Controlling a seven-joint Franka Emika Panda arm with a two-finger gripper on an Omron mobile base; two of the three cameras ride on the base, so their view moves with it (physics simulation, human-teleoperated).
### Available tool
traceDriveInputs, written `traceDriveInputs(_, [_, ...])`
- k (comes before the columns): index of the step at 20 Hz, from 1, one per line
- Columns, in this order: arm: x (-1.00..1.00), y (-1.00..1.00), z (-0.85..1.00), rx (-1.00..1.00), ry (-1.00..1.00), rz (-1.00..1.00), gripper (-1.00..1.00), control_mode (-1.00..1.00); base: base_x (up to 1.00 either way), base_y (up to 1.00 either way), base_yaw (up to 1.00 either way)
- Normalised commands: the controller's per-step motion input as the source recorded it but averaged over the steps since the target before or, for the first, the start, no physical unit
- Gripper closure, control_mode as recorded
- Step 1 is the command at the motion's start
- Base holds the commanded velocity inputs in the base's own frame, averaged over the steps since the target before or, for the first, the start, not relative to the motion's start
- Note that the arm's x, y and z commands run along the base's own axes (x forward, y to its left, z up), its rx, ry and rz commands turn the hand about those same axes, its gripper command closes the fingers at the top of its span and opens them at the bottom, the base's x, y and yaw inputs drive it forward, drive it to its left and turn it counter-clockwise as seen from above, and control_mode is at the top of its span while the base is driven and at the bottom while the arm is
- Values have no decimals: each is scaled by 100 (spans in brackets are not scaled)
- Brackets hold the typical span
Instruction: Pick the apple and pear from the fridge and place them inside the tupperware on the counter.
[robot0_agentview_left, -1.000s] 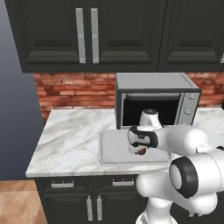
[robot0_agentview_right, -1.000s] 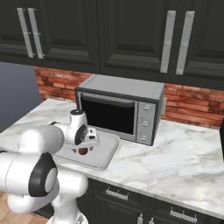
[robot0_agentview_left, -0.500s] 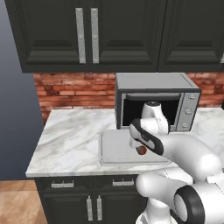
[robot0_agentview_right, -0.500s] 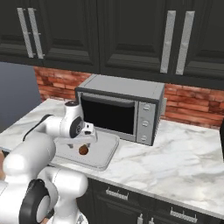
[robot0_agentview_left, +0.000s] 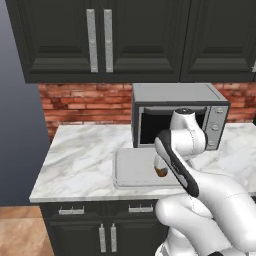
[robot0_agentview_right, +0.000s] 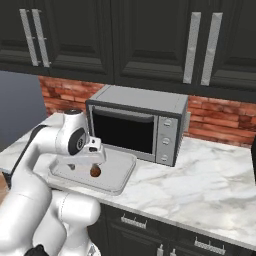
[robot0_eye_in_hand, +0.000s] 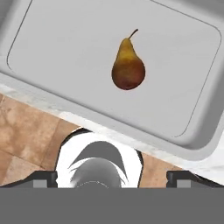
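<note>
Pear (robot0_eye_in_hand: 128, 65) now lying free in tupperware (robot0_eye_in_hand: 183, 57), jaws apparently spread, lifted since.

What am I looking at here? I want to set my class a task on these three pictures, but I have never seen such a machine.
The machine is a white robot arm in a computer-rendered kitchen. Two pictures come from cameras on its base, looking forward over the arm from its left and its right. The third comes from a camera on the hand, looking down along the gripper. On the marble counter stand a microwave and a shallow grey tupperware. The gripper hangs over the tupperware, open and holding nothing. A brownish pear is in the tupperware below it.
</note>
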Motion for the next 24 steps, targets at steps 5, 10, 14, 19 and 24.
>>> traceDriveInputs(5, [-77, 0, 31, 0, 0, 0, -100, -100, 0, 0, 0])
traceDriveInputs(10, [-64, 3, 52, 0, 0, 0, -100, -100, 0, 0, 0])
traceDriveInputs(14, [-7, 17, 74, 0, 0, 0, -100, -100, 0, 0, 0])
traceDriveInputs(19, [-19, 11, 63, 0, -13, 0, -100, -100, 0, 0, 0])
traceDriveInputs(24, [-51, 2, 20, 0, -26, -9, -100, -100, 0, 0, 0])
